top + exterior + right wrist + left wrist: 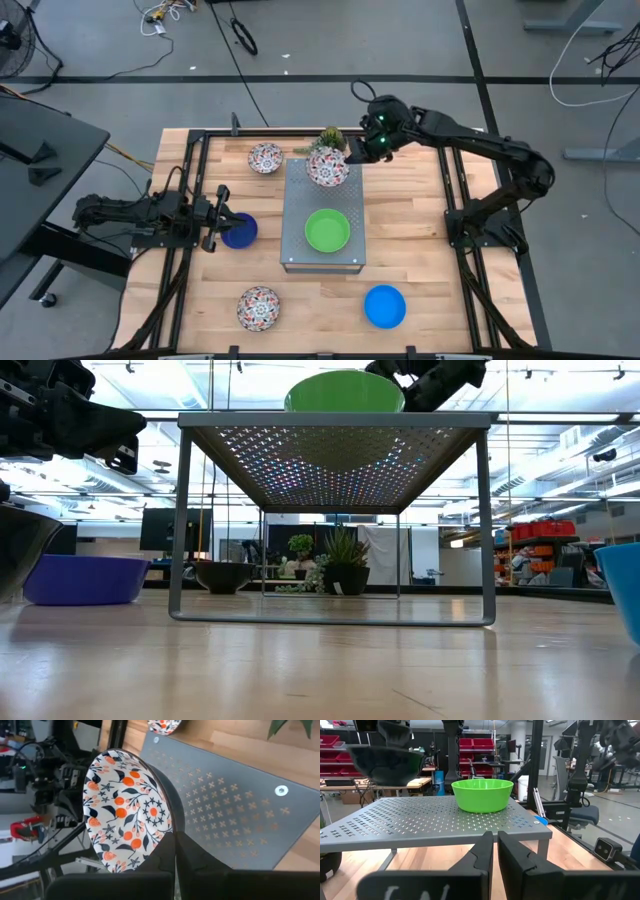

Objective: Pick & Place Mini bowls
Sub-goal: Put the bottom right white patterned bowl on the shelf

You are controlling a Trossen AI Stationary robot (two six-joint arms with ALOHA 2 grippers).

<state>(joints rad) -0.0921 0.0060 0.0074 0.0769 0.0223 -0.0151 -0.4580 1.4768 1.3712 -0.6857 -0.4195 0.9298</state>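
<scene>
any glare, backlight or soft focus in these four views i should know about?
Low view: bright ceiling lights behind the grey perforated box backlight it, and the green bowl on top is just inside the frame edge. Left wrist view: the left gripper and a dark bowl at the far end of the box look soft, while the green bowl is sharp. Right wrist view: the floral bowl in the right gripper is crisp. High view: evenly lit.

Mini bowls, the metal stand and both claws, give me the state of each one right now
Floral bowl: tilted, gripped by right claw over the stand.
Green bowl: upright on the metal stand.
Dark blue bowl: on table, beside left claw.
Light blue bowl: on table.
Left claw: nearly shut, empty.
</scene>
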